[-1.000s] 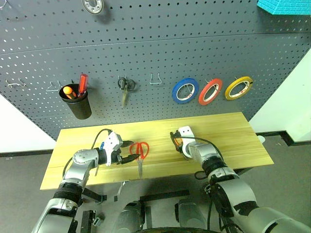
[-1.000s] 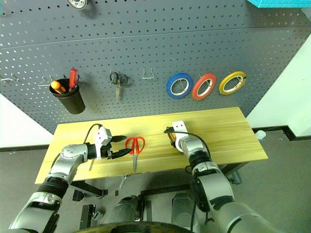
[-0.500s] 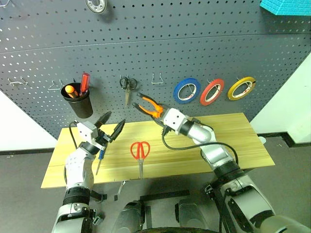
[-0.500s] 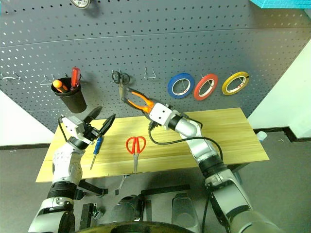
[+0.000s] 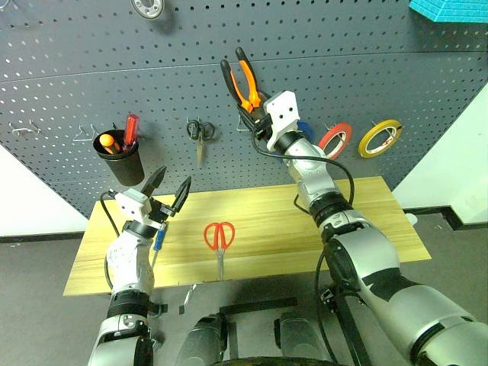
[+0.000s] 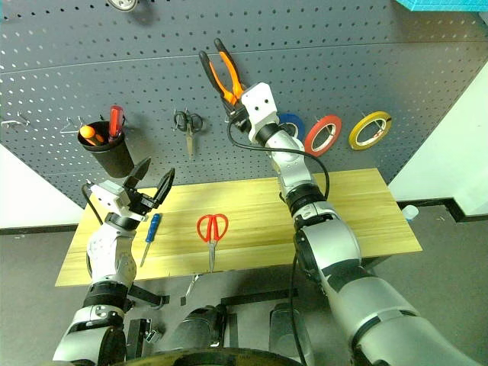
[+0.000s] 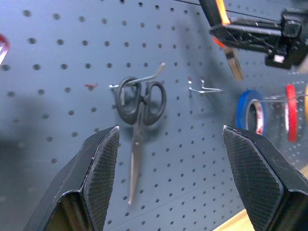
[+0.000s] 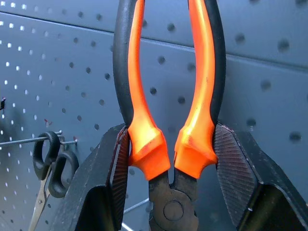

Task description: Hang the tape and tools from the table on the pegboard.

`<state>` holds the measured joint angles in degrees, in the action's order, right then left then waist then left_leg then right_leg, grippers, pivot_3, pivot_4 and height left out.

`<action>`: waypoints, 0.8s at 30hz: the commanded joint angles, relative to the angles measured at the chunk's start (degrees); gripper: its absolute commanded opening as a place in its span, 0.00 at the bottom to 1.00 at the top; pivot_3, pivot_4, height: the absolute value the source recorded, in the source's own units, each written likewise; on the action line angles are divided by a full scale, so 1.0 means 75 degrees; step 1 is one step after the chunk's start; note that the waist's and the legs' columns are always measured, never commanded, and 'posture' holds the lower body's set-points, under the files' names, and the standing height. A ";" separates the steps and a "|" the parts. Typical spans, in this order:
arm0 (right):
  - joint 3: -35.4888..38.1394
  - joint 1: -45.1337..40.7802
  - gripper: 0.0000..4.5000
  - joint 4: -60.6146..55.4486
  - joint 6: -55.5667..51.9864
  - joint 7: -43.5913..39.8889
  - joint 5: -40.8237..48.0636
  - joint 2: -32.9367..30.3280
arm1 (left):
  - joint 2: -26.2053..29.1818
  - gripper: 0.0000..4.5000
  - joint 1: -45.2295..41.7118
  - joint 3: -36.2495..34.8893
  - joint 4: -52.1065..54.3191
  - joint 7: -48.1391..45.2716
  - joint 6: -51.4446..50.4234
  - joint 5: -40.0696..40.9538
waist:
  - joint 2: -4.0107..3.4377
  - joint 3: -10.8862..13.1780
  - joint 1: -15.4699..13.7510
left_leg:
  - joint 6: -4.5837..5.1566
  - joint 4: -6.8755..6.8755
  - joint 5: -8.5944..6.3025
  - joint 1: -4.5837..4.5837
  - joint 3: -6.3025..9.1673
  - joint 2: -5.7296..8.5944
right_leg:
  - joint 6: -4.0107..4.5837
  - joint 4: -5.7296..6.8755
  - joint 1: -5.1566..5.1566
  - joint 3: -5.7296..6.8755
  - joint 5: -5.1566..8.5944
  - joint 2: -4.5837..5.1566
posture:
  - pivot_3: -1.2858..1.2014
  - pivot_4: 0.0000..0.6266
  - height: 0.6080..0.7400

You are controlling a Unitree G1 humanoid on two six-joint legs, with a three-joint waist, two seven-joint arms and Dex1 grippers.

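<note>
The right gripper [image 5: 255,114], clamped on the pliers [image 5: 242,78], has lifted them off the table [image 5: 358,221] to the pegboard [image 5: 343,69], ready for hanging; the left gripper [image 5: 169,187] hangs open and empty above the table.

No text, label or number can be read anywhere.

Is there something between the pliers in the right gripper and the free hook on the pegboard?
Nothing visible. The pliers, in the right gripper, are up against the pegboard; the empty hook lies bare beside the black scissors.
</note>
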<state>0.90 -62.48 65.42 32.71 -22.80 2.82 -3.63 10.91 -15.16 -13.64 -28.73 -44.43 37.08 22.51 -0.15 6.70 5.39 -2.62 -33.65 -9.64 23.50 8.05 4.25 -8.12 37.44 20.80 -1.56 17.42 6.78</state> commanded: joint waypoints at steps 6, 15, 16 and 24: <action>0.0504 -0.0789 0.49 0.0313 0.0696 -0.0053 0.0243 0.0357 | -0.0045 0.80 0.0464 0.0134 0.0997 0.0450 0.0075 -0.0076 | -0.0002 0.0038 -0.0176 | 0.0000 0.0016 0.0000 0.0000 -0.0002 -0.0001 | 0.0008 0.0000 0.0019 -0.0005 0.0005 -0.0001 | 0.54 0.19 0.88; 0.0635 -0.0751 0.49 0.0356 0.1719 0.0024 0.0148 0.0514 | -0.0089 0.80 0.1737 0.0412 0.2702 0.0824 -0.0578 0.0030 | 0.0010 0.0215 -0.0445 | -0.0007 0.0064 0.0004 0.0002 -0.0004 -0.0005 | 0.0031 0.0000 0.0067 -0.0016 0.0017 -0.0001 | 0.56 0.25 0.88; 0.0662 -0.0772 0.49 0.0399 0.1787 0.0042 0.0155 0.0504 | -0.0093 0.80 0.1856 0.0454 0.2849 0.0861 -0.0659 0.0020 | 0.0011 0.0244 -0.0476 | -0.0007 0.0066 0.0004 0.0002 -0.0003 -0.0006 | 0.0033 0.0001 0.0069 -0.0016 0.0018 -0.0002 | 0.56 0.26 0.88; 0.0670 -0.0870 0.49 0.0811 0.1891 0.0869 -0.0199 0.0234 | -0.0020 0.80 0.2515 0.0590 0.3811 0.1081 -0.1141 0.0024 | 0.0029 0.0389 -0.0655 | -0.0008 0.0071 0.0004 0.0002 -0.0001 -0.0009 | 0.0057 0.0002 0.0076 -0.0016 0.0031 -0.0003 | 0.58 0.28 0.88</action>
<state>5.17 -65.96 72.11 45.04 -17.98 1.91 -1.35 10.15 3.38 -9.64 -3.28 -36.82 29.03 22.03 0.06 9.62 0.47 -2.68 -33.10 -9.60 23.53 8.05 4.19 -7.65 37.45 21.37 -1.67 17.67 6.76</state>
